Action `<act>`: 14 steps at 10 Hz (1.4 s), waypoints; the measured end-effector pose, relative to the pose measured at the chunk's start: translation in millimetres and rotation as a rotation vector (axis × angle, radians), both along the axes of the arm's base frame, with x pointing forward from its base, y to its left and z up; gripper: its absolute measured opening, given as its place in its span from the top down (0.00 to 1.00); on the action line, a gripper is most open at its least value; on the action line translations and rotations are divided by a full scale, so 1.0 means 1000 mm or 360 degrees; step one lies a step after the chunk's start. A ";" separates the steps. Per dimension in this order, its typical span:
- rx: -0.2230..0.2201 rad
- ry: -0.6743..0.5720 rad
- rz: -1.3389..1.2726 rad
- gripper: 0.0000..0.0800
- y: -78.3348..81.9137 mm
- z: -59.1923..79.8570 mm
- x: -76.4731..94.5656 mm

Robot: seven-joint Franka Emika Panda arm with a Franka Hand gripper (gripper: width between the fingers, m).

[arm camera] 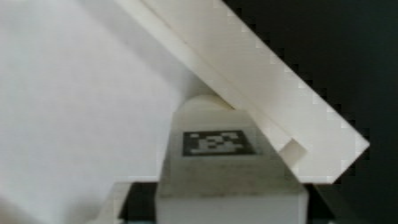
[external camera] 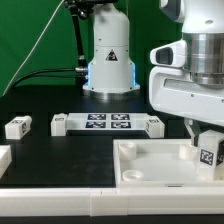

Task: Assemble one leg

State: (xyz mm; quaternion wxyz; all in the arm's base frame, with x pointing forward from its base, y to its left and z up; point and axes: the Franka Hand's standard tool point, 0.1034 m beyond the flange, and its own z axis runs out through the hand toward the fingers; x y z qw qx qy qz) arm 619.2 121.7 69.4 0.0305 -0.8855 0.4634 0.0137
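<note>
My gripper (external camera: 204,142) is shut on a leg (external camera: 208,152), a small chunky white block with a black-and-white tag. It holds the leg upright at the right corner of the large white tray-like part (external camera: 150,170), close to its rim. In the wrist view the leg (arm camera: 222,150) sits between my dark fingers (arm camera: 143,200), with its tag facing the camera. Its far end is against the tray's raised wall (arm camera: 249,70). Whether it touches the tray floor I cannot tell. A second leg (external camera: 17,127) lies on the table at the exterior view's left.
The marker board (external camera: 107,123) lies flat behind the tray, in front of the robot base (external camera: 108,60). Another white part (external camera: 3,158) shows at the exterior view's left edge. The table is black, with a green backdrop behind it.
</note>
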 end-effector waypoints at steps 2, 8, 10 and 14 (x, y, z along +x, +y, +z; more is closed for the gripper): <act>0.0006 0.0027 -0.0412 0.63 0.000 0.000 0.000; 0.0046 0.0074 -0.1001 0.40 0.001 0.000 0.001; 0.0044 0.0066 -0.0885 0.26 0.005 0.000 0.000; 0.0036 0.0005 0.0027 0.19 0.010 0.000 -0.002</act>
